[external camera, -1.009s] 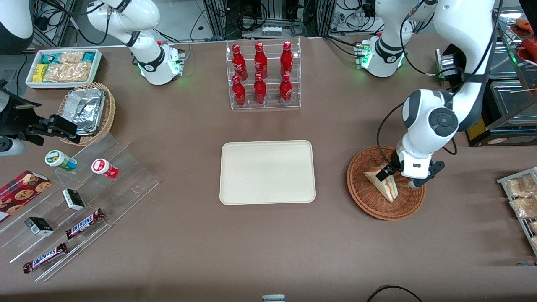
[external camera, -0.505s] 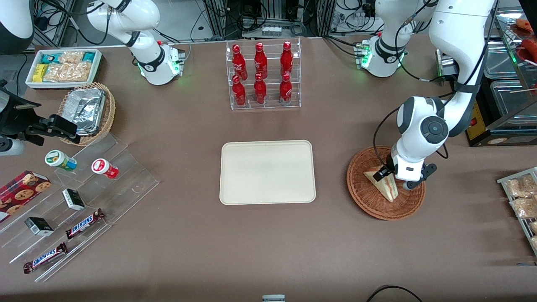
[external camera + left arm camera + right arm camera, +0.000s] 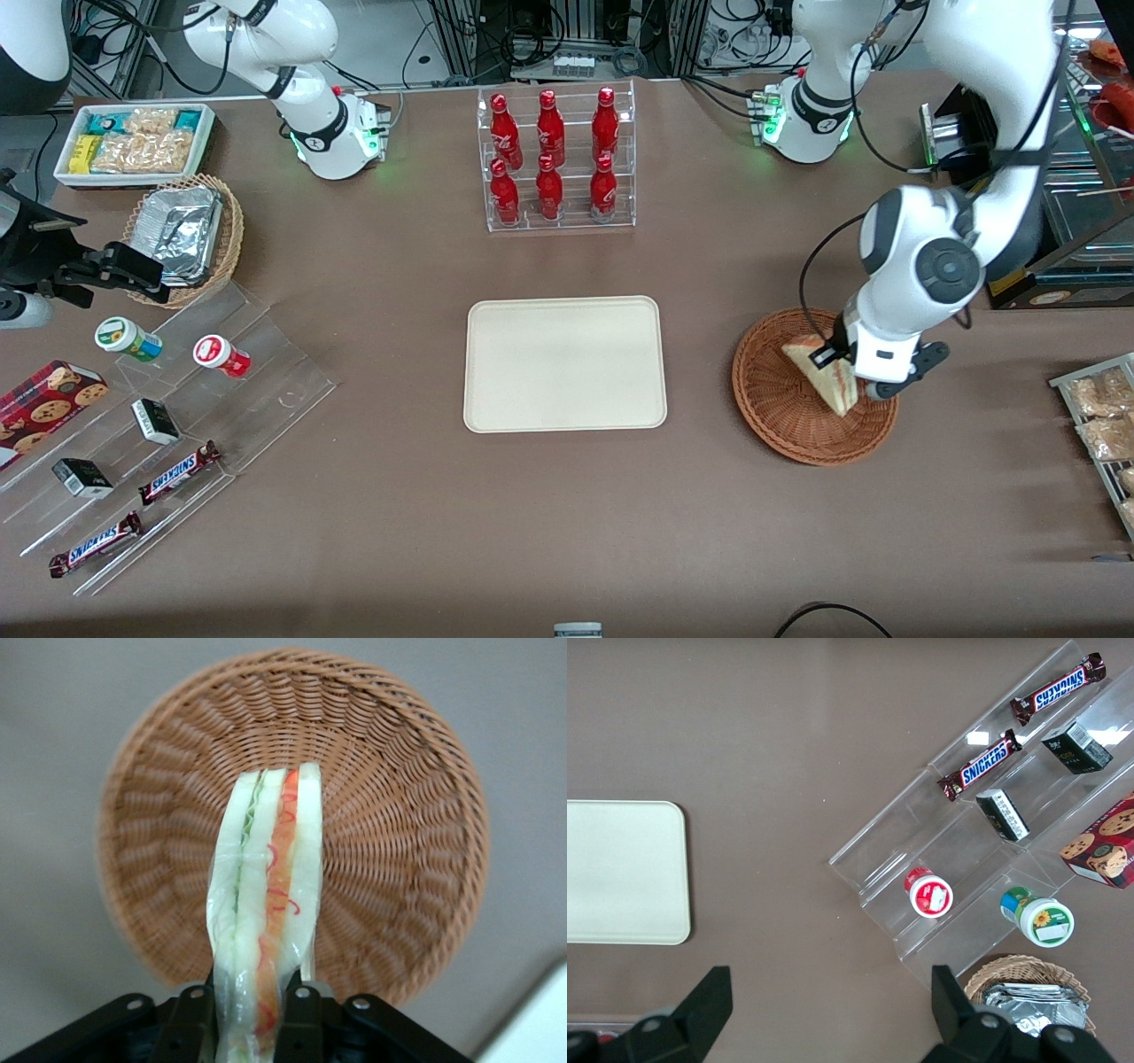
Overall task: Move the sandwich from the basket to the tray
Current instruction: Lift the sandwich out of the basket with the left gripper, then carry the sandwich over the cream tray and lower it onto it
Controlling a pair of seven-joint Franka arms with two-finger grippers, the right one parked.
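Observation:
The sandwich (image 3: 826, 376), a wrapped white wedge with red and green filling (image 3: 266, 921), rests in the reddish-brown wicker basket (image 3: 780, 416), on its floor (image 3: 390, 859). My left gripper (image 3: 849, 372) is closing on the wedge, one black finger (image 3: 189, 1019) at each bread face (image 3: 251, 1026). The cream tray (image 3: 564, 363) lies flat mid-table, beside the basket toward the parked arm's end, with nothing on it (image 3: 620, 870).
A clear rack of red bottles (image 3: 554, 159) stands farther from the front camera than the tray. Clear stepped shelves with candy bars and cups (image 3: 159, 425), a tan basket of foil containers (image 3: 182, 235) and a snack box (image 3: 133, 142) sit toward the parked arm's end. Bagged snacks (image 3: 1099, 416) lie near the basket.
The gripper, fully open before, has barely moved and is now closing on the sandwich in the basket.

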